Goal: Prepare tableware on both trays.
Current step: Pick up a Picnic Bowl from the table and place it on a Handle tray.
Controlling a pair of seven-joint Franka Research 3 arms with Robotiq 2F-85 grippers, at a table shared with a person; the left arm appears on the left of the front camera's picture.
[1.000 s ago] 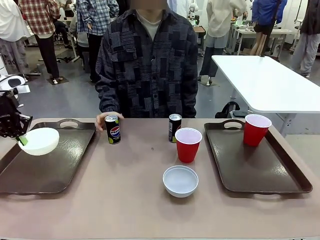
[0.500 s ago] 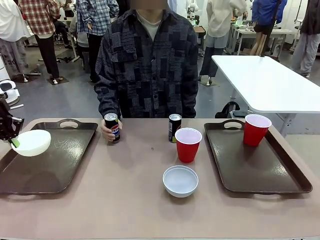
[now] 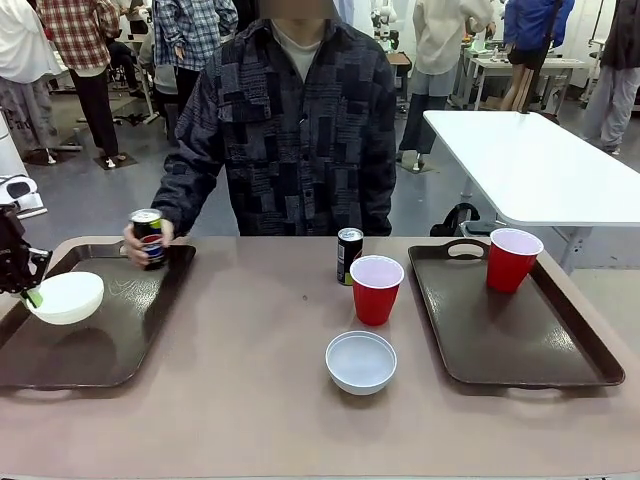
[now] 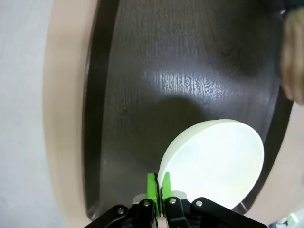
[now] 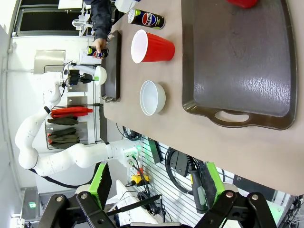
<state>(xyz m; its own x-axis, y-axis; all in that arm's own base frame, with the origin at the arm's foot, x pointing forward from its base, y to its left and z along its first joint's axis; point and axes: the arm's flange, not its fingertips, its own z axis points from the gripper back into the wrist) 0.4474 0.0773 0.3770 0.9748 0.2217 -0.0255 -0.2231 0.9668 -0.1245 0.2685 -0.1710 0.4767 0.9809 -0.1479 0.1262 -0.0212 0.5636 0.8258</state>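
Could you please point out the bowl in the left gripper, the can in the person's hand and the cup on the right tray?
Held bowl (image 3: 68, 297): front view, its white outer side.
Pepsi can (image 3: 149, 232): front view, dark side below the rim.
Right red cup (image 3: 512, 262): front view, its red wall.

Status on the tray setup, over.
Left gripper shut on white bowl, over left tray. Right gripper open. Person's hand holds Pepsi can at that tray's rim.
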